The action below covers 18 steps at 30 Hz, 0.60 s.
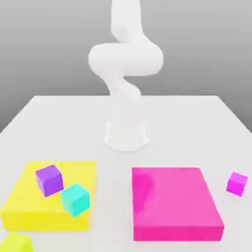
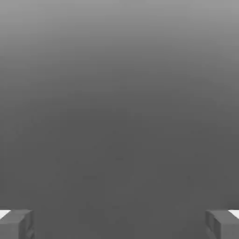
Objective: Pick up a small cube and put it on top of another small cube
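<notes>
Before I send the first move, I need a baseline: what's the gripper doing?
Gripper: open wide, nothing between the fingers.

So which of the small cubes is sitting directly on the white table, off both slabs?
The magenta cube, at the exterior view's right beside the pink slab. The purple cube and cyan cube both rest on the yellow slab.

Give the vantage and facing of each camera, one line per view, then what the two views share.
Exterior view: off the arm, above the near end of the table, facing the arm across the yellow slab, pink slab and small cubes.
Hand view: on the hand, looking past the open gripper at plain grey; both fingertips show.
Shared: the grey backdrop; no object shows in both.
</notes>
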Tool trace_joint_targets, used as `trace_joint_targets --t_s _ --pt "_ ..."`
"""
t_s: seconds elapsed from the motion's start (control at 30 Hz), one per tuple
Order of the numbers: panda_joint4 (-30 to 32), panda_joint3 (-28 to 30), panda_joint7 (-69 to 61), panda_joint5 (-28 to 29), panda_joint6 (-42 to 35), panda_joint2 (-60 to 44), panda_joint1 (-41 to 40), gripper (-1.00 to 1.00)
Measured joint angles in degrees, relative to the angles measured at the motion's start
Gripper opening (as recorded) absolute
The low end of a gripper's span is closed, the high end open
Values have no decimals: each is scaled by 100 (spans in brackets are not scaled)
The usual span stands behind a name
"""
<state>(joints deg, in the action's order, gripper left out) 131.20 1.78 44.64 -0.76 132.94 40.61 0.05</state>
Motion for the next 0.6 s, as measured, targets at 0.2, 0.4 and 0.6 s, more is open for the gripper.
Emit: trace_joint_targets --t_s 0.2,0.4,0.6 --pt "-144 452 -321 -220 280 -1276 10 0" --pt "-285 868 -690 -515 551 -2520 -27 0" --pt "-426 1160 -1093 -862 817 -3774 -221 0"
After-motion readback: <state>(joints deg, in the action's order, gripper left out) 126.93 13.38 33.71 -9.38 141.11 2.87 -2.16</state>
